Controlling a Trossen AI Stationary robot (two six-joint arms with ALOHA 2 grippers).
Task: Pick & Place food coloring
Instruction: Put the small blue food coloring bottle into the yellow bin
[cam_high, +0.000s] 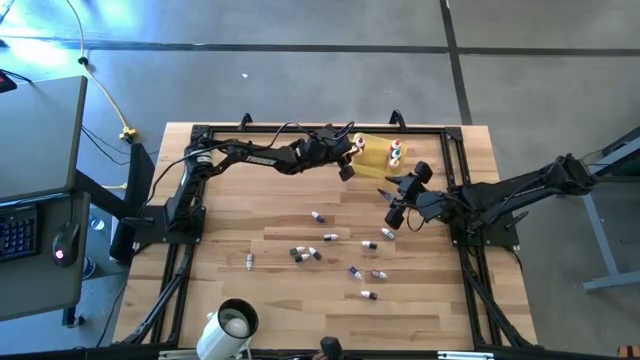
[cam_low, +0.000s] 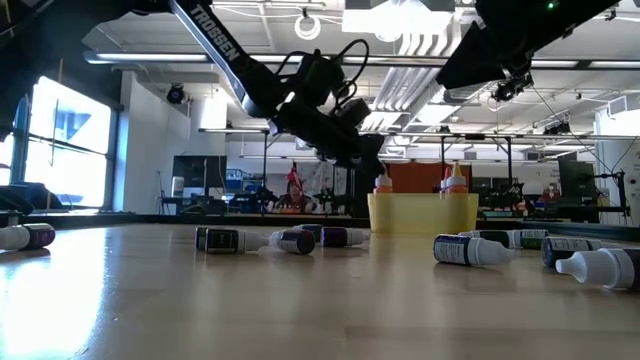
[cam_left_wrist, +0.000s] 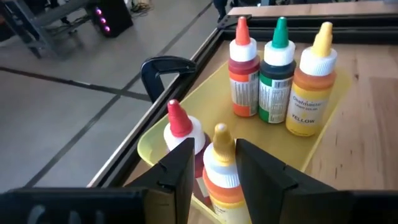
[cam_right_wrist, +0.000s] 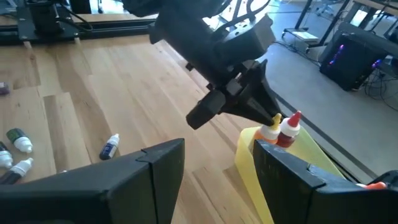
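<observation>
Loose food coloring bottles (cam_high: 316, 254) lie scattered mid-table, toward 6 o'clock of the yellow tray (cam_high: 372, 157). Judged light, rigid, slick plastic, prone to roll; best pinched across the body.

Right gripper (cam_high: 392, 204) hovers at 5 o'clock of the tray, fingers spread, empty.

Left gripper (cam_left_wrist: 212, 163) reaches over the tray's near corner, pinching a yellow-capped bottle (cam_left_wrist: 221, 168). Three bottles stand upright beyond it.

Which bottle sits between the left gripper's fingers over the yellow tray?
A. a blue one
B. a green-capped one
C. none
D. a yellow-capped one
D: in the left wrist view the left gripper has its fingers either side of the yellow-capped bottle over the yellow tray.
</observation>
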